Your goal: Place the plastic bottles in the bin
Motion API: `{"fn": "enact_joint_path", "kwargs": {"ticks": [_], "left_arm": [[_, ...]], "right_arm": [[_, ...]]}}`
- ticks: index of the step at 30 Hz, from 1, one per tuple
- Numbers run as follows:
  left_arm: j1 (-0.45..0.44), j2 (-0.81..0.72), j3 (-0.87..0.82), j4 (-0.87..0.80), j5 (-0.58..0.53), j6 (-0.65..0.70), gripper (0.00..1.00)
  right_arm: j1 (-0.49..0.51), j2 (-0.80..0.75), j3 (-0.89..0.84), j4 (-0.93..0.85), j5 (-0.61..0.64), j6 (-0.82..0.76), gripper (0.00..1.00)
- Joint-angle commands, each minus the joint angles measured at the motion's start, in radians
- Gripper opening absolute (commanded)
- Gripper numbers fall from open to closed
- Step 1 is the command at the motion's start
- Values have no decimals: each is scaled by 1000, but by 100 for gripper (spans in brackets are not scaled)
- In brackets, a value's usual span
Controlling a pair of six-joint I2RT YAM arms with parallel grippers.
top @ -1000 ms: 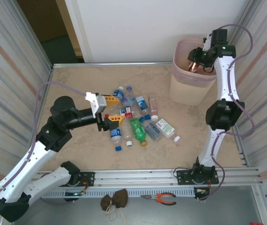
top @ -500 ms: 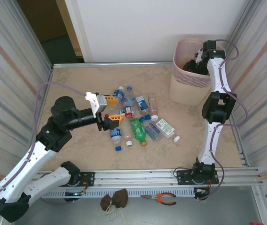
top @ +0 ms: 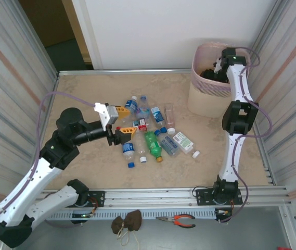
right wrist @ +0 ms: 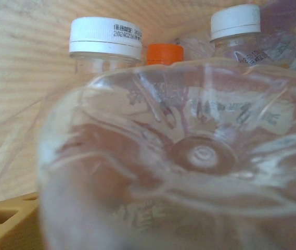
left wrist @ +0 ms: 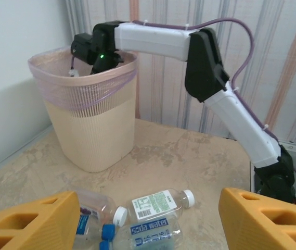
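**One bottle at the right jaws in the bin, the pile in front of the left jaws**

In your right wrist view, a clear bottle (right wrist: 200, 156) sits base-first right against the camera, blurred by closeness. One orange finger (right wrist: 4, 224) shows at its lower left, just beside the bottle's wall. You cannot tell from these views whether the right jaws are pinching that bottle or standing clear of it. Behind it, bottles with two white caps (right wrist: 105, 40) and an orange cap (right wrist: 164, 53) stand against the ribbed pale wall.

From above, the right gripper (top: 208, 74) is down inside the bin (top: 205, 99), below its rim. The bin stands at the table's far right corner.

The other plastic bottles (top: 153, 133) lie in a loose pile mid-table, well apart from the bin, with a green bottle (top: 152, 143) near the middle. The left gripper (top: 126, 123) is at the pile's left edge, its jaws spread wide with nothing pinched.

In your left wrist view, its two orange fingers (left wrist: 30, 219) frame the bottom corners. A white-capped bottle with a green-and-white label (left wrist: 158, 200) and a blue-capped soda water bottle (left wrist: 145, 234) lie on the table (top: 85, 94) between and beyond them. Neither finger touches a bottle.
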Motion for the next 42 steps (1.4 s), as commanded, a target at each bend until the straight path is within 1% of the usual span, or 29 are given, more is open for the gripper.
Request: {"fn": "enact_joint_path", "kwargs": {"ticks": [1,9,22,31,34,42], "left_arm": [[21,-6,15,-36,-27,13,71],[42,2,15,-58,-40,7,72],[51,82,25,-99,-99,8,71],[88,210,81,-191,-152,6,70],[113,264,103,-221,-166,5,70],[197,454,195,-352,-254,9,64]], "right_arm": [[2,-39,34,-34,-6,-17,85],[1,-124,77,-57,14,-19,86],[2,-304,94,-37,28,-22,87],[11,-421,87,-71,43,-36,87],[18,-479,48,-68,54,-42,87],[43,-691,-194,17,77,-40,87]]}}
